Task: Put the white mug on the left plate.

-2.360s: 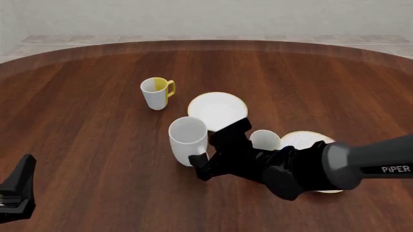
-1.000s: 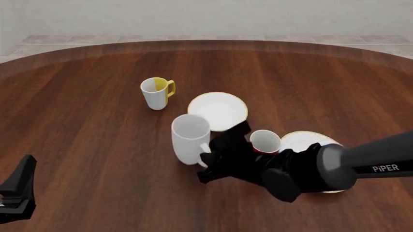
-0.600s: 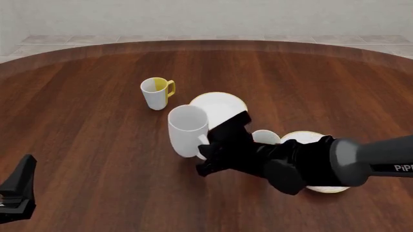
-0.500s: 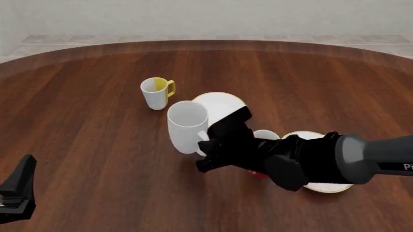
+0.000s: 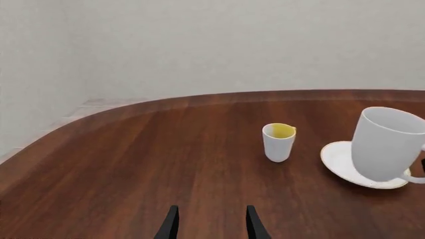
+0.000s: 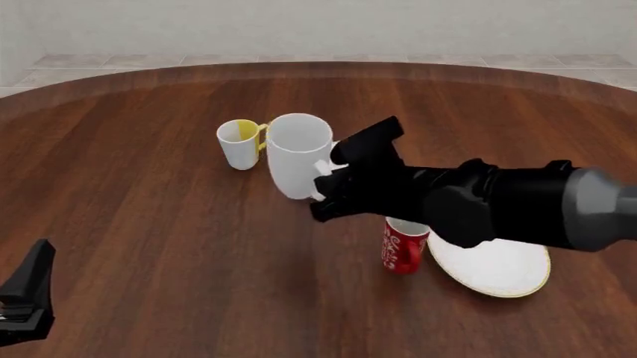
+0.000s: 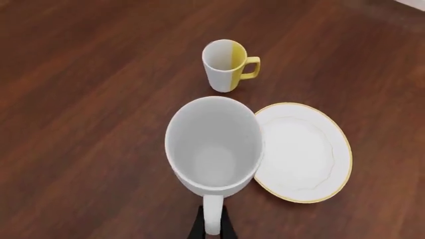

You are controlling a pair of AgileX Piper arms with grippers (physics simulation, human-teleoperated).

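My right pincer [image 7: 210,226] is pinching the loop handle of the tall plain white mug [image 6: 297,155], so it hangs upright, clear of the tabletop [image 6: 149,224]. The mug sits just ahead of my fingertips, beside the small gold-rimmed white plate [image 7: 302,152], not yet over it. Left pincer [image 5: 208,224] spread, idle.

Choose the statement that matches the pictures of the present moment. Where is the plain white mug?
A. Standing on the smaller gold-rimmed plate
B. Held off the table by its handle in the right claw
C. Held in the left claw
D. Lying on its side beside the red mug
B. The right claw pinches the handle of the white mug, which hangs above the table beside the smaller gold-rimmed plate, not on it.
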